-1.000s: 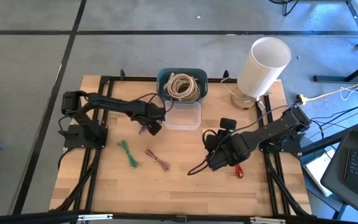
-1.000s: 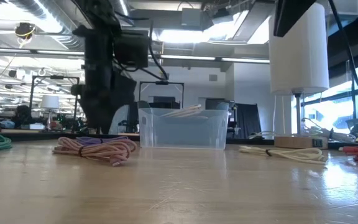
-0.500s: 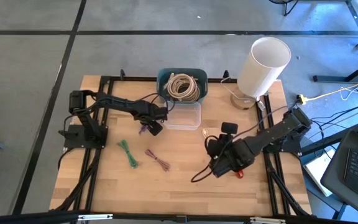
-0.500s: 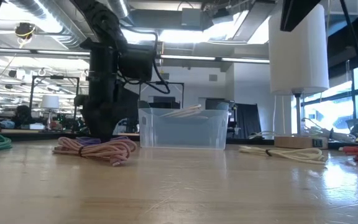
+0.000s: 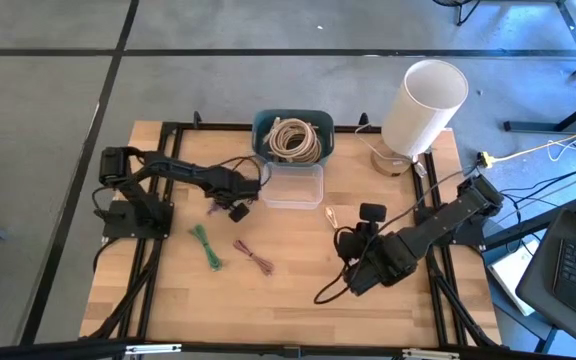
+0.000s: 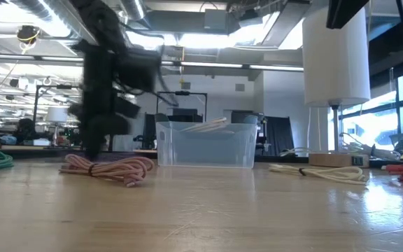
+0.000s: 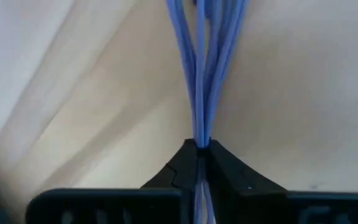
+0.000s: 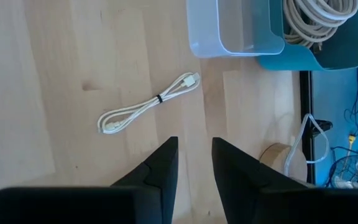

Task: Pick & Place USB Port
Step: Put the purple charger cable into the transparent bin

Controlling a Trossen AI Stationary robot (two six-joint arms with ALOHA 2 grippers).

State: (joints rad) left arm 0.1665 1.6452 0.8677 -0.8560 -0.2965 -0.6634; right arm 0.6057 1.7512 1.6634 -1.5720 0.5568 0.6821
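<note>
A small purple USB cable bundle (image 5: 215,207) lies left of the clear container (image 5: 294,186). My left gripper (image 5: 231,209) stands over it, pointing steeply down, shut on its strands (image 7: 205,68). My right gripper (image 5: 357,283) hangs open above the table's near right part with nothing between its fingers (image 8: 194,158). A white cable (image 8: 148,106) lies on the wood ahead of it. A green cable (image 5: 205,246) and a pink cable (image 5: 256,259) lie on the wood nearer the front edge. My left gripper pinches several purple strands (image 7: 201,134) of the bundle between its two fingers, coming from above and pointing steeply down. The strands run out straight past the fingertips, close over the tabletop. Whether the bundle is clear of the wood, I cannot tell.
A blue bin (image 5: 293,135) holding coiled beige cables stands behind the clear container. A white lamp (image 5: 423,105) stands at the far right. In the low view the pink cable (image 6: 107,166) lies in front of the left arm, with the container (image 6: 205,143) to the right.
My left gripper has come down on the purple cable and then moved toward the table's left edge, the cable going along with it. My right gripper has swung toward the table's near edge and now hangs over the spot where a red cable lay.
</note>
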